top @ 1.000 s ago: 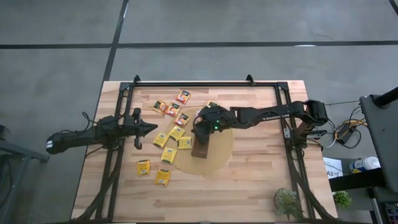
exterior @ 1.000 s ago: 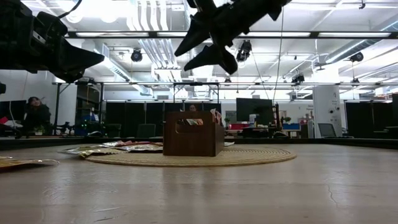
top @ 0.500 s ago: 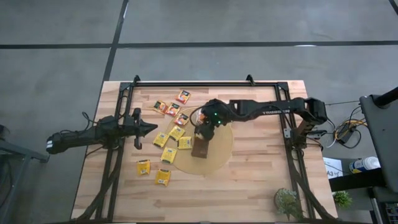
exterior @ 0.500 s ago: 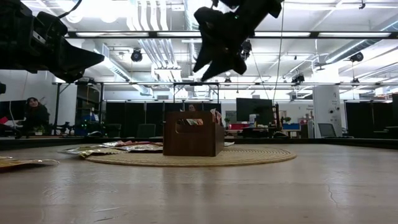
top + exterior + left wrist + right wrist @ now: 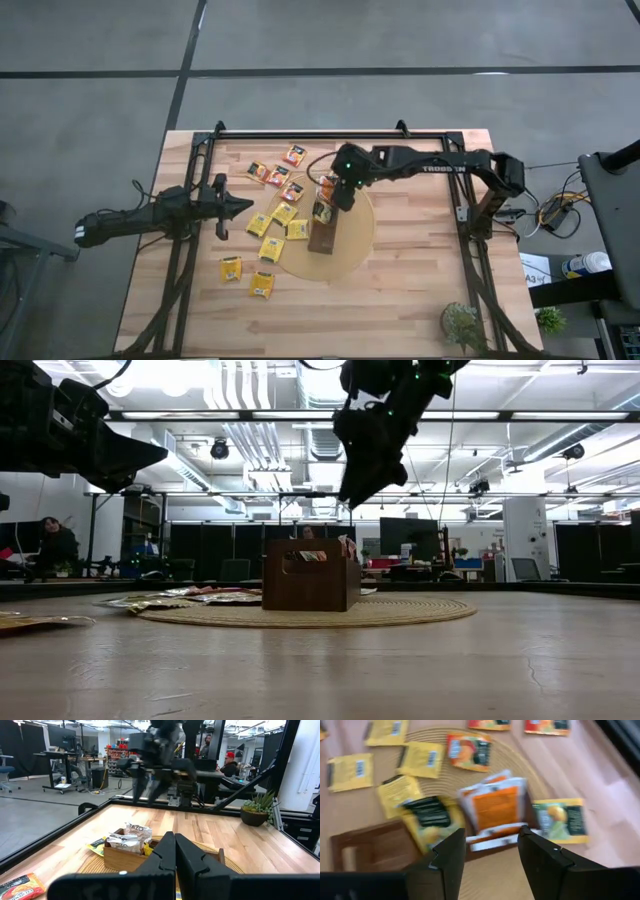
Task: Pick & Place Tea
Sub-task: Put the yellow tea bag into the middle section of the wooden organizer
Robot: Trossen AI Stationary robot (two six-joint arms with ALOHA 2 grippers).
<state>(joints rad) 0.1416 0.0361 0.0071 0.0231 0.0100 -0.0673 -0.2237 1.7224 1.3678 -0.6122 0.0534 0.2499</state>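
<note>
right gripper point(image 5: 343, 192): open, empty, above the tray's point(image 5: 323, 238) far end
tea point(image 5: 285, 213): loose sachets just left, nearer this arm
left gripper point(image 5: 235, 207): shut, empty

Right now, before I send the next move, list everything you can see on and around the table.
Tea sachets: about a dozen loose, yellow and orange, left of the tray; a few stand in the tray's far end.
Tray: one, dark brown, on the disc.
Disc: one, round, tan, table centre.
Plant: one, green, near right corner.
Table: one, light wood.
Left gripper: shut, waiting at the left side.
Right gripper: open, empty, above the tray's far end.
</note>
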